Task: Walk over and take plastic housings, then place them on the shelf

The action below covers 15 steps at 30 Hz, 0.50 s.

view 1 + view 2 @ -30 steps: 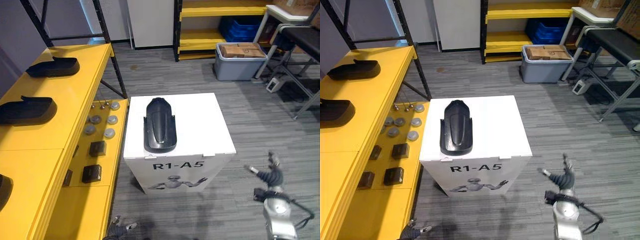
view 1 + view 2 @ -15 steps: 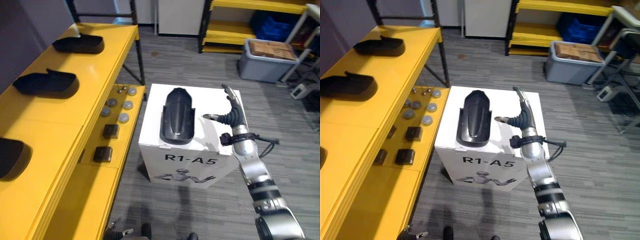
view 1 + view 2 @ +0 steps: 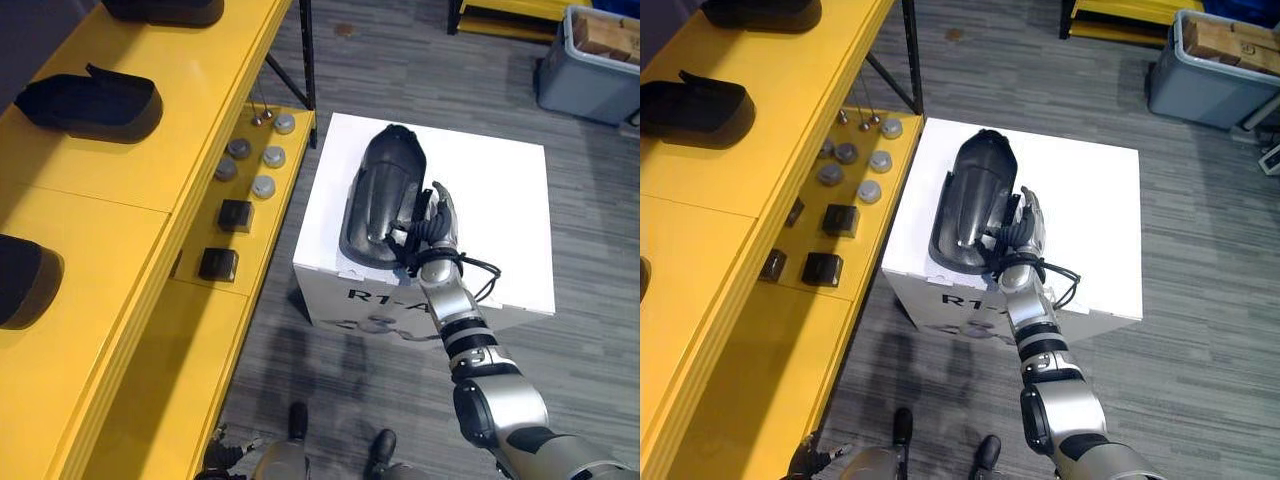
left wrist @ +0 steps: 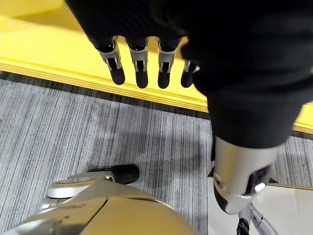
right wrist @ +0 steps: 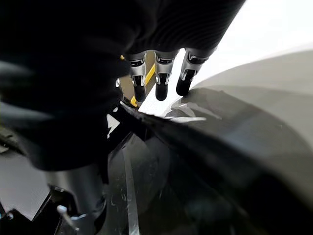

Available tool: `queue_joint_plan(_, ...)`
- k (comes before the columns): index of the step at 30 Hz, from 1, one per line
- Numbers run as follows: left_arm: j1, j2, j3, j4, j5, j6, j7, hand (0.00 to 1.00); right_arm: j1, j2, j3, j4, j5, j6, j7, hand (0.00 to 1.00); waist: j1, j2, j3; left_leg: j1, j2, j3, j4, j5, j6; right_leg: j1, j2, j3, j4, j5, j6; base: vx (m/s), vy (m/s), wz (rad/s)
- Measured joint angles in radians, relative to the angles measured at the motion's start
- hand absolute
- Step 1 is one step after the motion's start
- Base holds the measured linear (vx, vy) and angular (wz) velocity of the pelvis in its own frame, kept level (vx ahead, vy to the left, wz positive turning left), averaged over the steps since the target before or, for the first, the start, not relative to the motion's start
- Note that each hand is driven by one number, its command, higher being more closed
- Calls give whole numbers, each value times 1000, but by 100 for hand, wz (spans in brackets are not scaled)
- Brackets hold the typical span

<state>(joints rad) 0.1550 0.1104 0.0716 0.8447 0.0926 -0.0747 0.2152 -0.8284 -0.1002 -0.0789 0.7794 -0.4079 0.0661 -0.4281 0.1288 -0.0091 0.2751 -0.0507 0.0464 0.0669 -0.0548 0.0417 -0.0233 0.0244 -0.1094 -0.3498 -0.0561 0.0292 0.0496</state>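
Three black housings (image 3: 90, 100) on yellow shelf (image 3: 110, 230) at left, left hand (image 4: 139, 68) slack-fingered beside its edge, metal discs (image 3: 265, 185) on lower tier (image 3: 215, 330), plastic housing (image 3: 385, 190) on white box (image 3: 500, 200), right hand (image 3: 430, 225) straddling its right rim with fingers fairly straight, grey carpet (image 3: 400, 60), grey bin (image 3: 590, 70) far right.

Grey bin (image 3: 583, 88) sitting at upper right; grey discs (image 3: 264, 186) and black blocks (image 3: 218, 264) lying left of centre.
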Motion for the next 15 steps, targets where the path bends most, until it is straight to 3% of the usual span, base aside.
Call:
queue_joint_plan(2, -6, 0, -2, 0, -16, 0, 10, 0, -33, 0, -1, 37, 0, 2, -13, 0, 1, 1, 8, -3, 1, 0, 0, 3, -2, -5, 0, 1, 4, 0, 0, -24, 11, 0)
queue_joint_plan(3, -13, 0, -2, 0, -30, 0, 20, 0, -58, -1, -9, 62, 1, 6, -18, 100, 2, 0, 16, -8, 1, 0, -1, 9, -5, -13, 0, 1, 10, 0, 0, -35, 15, -1)
queue_joint_plan(10, -33, 5, -3, 2, -41, 3, 22, 0, -125, -31, -38, 112, 2, 8, -3, 100, 10, -7, 35, -14, 5, -2, -30, 33, -11, -36, 4, 3, 16, 4, -3, -56, 19, -1)
queue_joint_plan(15, -45, 17, -3, 3, -52, 9, 22, 0, -148, -45, -16, 123, 4, 6, 24, 100, 10, -26, 49, -14, 7, 2, -31, 34, -12, -40, 5, 9, 19, 4, -4, -18, 11, -2)
